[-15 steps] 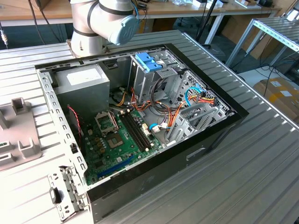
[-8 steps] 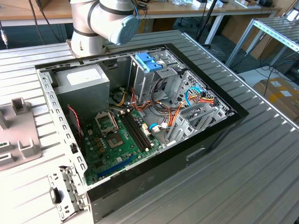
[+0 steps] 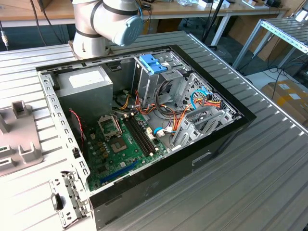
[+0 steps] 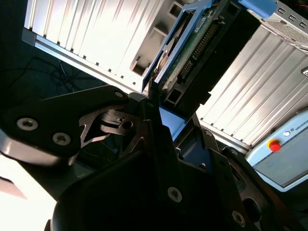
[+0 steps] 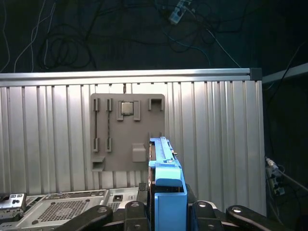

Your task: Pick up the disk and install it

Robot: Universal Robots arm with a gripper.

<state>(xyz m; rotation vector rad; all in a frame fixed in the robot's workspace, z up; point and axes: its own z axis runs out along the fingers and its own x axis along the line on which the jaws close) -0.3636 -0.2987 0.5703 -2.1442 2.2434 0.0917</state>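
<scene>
The disk stands on edge between my gripper's dark fingers in the first wrist view, with its blue plastic tab facing the camera. In the second wrist view I see the disk's green circuit-board underside and blue frame rising from the gripper. The gripper is shut on the disk and holds it in the air above the ribbed metal table. In the exterior view the open computer case lies on its side on the table, and the arm's grey joints are behind it.
Inside the case are a metal cage with light-blue handles, a grey power-supply box, a green motherboard and bundles of coloured cables. A grey fixture plate lies on the table. A pendant with a red button sits nearby.
</scene>
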